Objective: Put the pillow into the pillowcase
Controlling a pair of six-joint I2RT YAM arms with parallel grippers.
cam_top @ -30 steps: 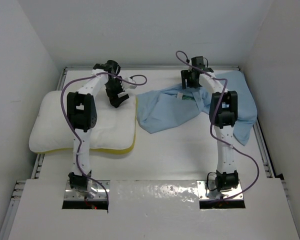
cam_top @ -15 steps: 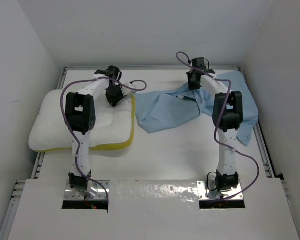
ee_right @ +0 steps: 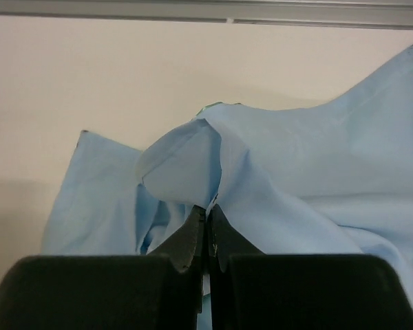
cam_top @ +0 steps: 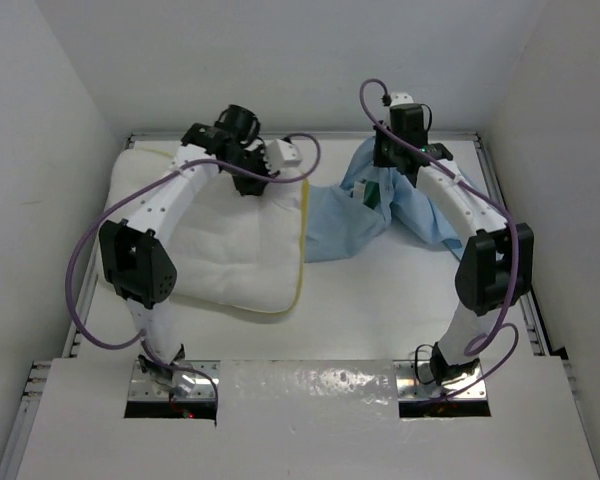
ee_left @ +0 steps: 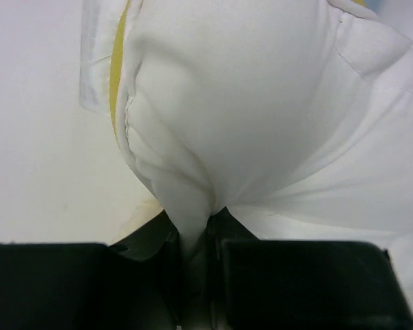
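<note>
Padding bulges smooth and puffy in the left wrist view, where the left fingers (ee_left: 224, 240) are pressed nearly together on a thin fold of the pillow (ee_left: 261, 103), the white cloth gathering into tight creases at the pinch. A stitched seam runs down the pillow's side, with the yellow band (ee_left: 120, 62) showing beside it. From above, the pillow (cam_top: 230, 250) is a large, soft, white rectangle covering the left half of the desk (cam_top: 380, 310), its far right corner caught at the fingers and its band (cam_top: 302, 240) tracing a thin yellow line down the right edge. The pillowcase (cam_top: 340, 225) lies just beside that edge, toward the back right of the desk: thin, matte, light-blue fabric, crumpled in loose folds. The right fingers (ee_right: 191, 237) are closed on a small peak of the pillowcase (ee_right: 316, 172), which rises from the pinch as a rounded flap and falls away in long, shallow wrinkles. A sliver of green shows at the top of that flap. In the top view the held part stands up off the desk near the back wall while the rest trails flat toward the pillow.
</note>
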